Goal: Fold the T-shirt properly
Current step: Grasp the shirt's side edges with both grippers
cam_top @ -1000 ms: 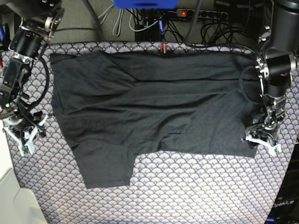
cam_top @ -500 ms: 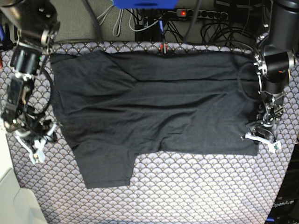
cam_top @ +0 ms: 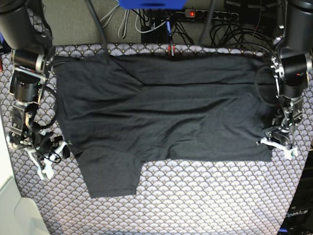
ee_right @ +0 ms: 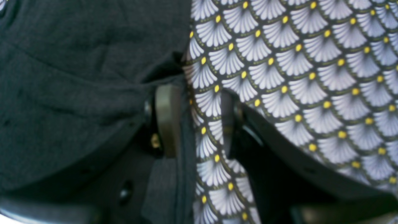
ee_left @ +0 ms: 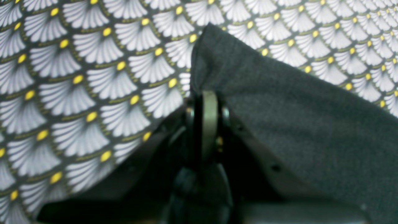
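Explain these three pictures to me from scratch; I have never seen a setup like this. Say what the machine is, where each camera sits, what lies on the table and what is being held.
This is a robot with two arms, each ending in a two-fingered gripper. The base view looks down on the whole table from above. The other two pictures come from small cameras mounted near each gripper, looking past its fingers.

On the table lies a patterned cloth with a scallop print, and spread over it a dark T-shirt.

The left gripper, on the right side of the overhead picture, is shut on a corner of the T-shirt; its wrist view shows the fabric pinched and lifted slightly. The right gripper stands open at the shirt's opposite edge, one finger on the fabric side, the other over bare cloth, holding nothing yet.
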### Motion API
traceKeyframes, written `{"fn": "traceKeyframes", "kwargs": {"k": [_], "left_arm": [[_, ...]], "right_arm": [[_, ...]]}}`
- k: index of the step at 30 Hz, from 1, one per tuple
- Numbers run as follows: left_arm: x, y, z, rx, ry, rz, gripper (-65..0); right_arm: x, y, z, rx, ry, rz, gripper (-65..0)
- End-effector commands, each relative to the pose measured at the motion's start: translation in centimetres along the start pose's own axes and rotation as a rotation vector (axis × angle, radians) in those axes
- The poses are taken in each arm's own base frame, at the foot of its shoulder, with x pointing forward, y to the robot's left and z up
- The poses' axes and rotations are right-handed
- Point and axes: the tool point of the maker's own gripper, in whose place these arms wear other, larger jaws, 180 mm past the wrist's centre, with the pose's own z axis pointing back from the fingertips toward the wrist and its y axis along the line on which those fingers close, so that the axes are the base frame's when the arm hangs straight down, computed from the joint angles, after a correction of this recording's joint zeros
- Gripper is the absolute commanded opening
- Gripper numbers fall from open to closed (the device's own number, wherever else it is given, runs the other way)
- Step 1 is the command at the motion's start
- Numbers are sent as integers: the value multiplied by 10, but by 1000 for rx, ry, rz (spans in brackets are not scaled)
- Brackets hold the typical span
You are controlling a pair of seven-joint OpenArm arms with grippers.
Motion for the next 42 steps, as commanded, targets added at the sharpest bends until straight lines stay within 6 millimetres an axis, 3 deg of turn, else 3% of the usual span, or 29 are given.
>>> {"fn": "traceKeyframes", "kwargs": {"k": [1,13,20,23,28,31,35,42], "left_arm": [[7,14,2,38,9,-18,-646],[7,14,2,38,9,-18,-646],[8,15,2,40,8,-19,-646],[8,15,2,40,8,-19,-646],[9,16,2,41,8,-19,-646],[10,16,3,40,6,-19,-646],[11,16,2,39,4,-18,-646],[37,10,12,12,5,4,-646]], "right_arm": [[23,-10,6,-17,-66,-2,-417],[-2,-1,-8,21,-47,-59,-419],[-31,3,-10,28,-1,-71,-422],[-38,4,-11,29,12,-74,-460],[-33,0,-8,21,6,-68,-650],[-30,-3,-7,16,-2,-65,-636],[-6,-18,9,-29,-38,-14,-638],[18,-19,40,-105,-76,124,-638]]}}
